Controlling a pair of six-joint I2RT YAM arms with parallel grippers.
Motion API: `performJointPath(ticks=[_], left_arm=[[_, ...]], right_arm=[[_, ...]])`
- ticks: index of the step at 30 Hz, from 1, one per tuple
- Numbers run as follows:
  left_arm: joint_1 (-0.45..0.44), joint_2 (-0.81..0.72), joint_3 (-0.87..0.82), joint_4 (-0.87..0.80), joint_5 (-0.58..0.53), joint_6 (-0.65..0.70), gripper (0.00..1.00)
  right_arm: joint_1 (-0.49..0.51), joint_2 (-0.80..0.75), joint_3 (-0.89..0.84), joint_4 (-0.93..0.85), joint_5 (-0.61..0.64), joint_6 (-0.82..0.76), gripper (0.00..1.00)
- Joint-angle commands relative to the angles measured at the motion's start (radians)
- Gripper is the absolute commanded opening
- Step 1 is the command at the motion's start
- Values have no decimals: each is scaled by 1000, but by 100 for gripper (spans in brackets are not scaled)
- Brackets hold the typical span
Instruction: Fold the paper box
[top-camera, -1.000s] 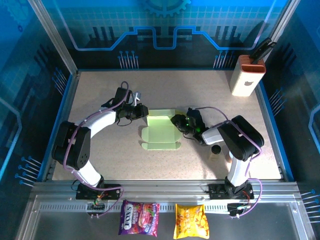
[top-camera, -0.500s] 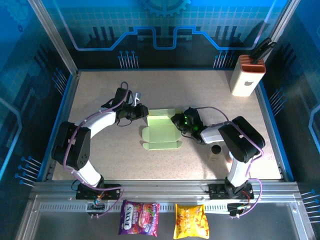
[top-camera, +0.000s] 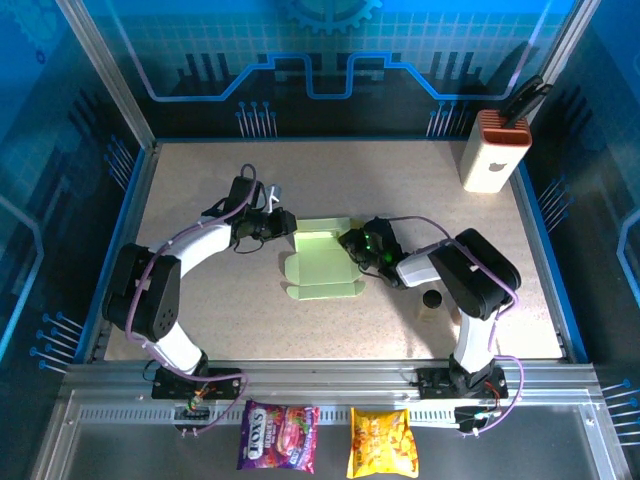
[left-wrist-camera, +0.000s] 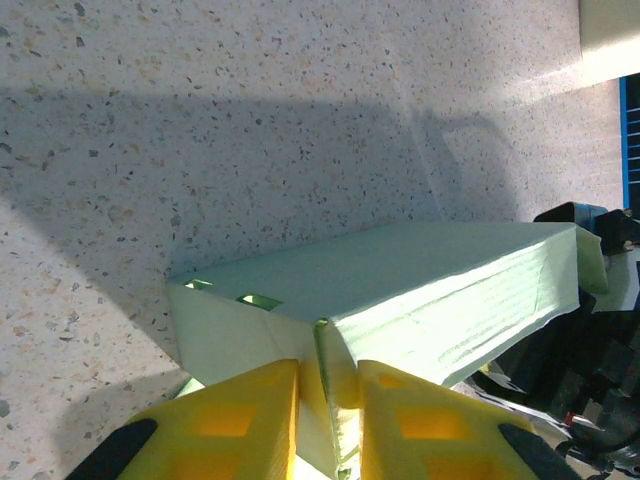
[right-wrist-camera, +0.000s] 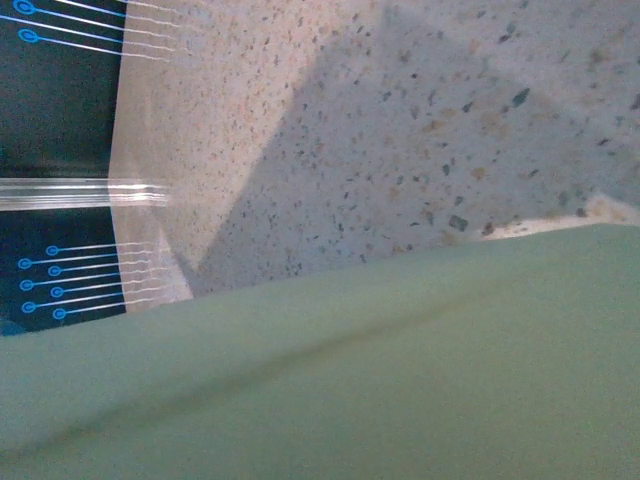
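Your left fingers (left-wrist-camera: 235, 425) are nearly closed, pinching a wall of the paper box (left-wrist-camera: 420, 290) between them. Your right fingers (top-camera: 356, 242) sit at its opposite edge; I cannot tell their grip.

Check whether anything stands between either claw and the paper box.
Nothing visible does. The left claw is closed on a flap at the left side of the paper box. The right claw sits right against the box's right side, with no other object between them.
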Motion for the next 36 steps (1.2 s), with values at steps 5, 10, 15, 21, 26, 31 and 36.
performJointPath(ticks=[5, 10, 15, 21, 26, 31, 36], left_arm=[[2, 6, -39, -107, -24, -6, 22], [2, 0, -40, -114, -27, -3, 22], [3, -4, -43, -116, -27, -5, 22], [3, -5, -42, -120, -28, -3, 22], [2, -4, -41, -124, -29, -1, 22], [3, -4, -41, -125, -30, -1, 22], [3, -4, -43, -128, -34, 2, 22]], right_arm=[[23, 65, 15, -55, 35, 10, 23], [23, 83, 28, -102, 37, 9, 20], [28, 81, 71, -220, 38, -8, 10], [42, 88, 133, -432, 63, 8, 2], [51, 106, 190, -573, 86, 8, 0], [61, 130, 243, -689, 107, 17, 0], [72, 139, 279, -779, 128, 11, 0]])
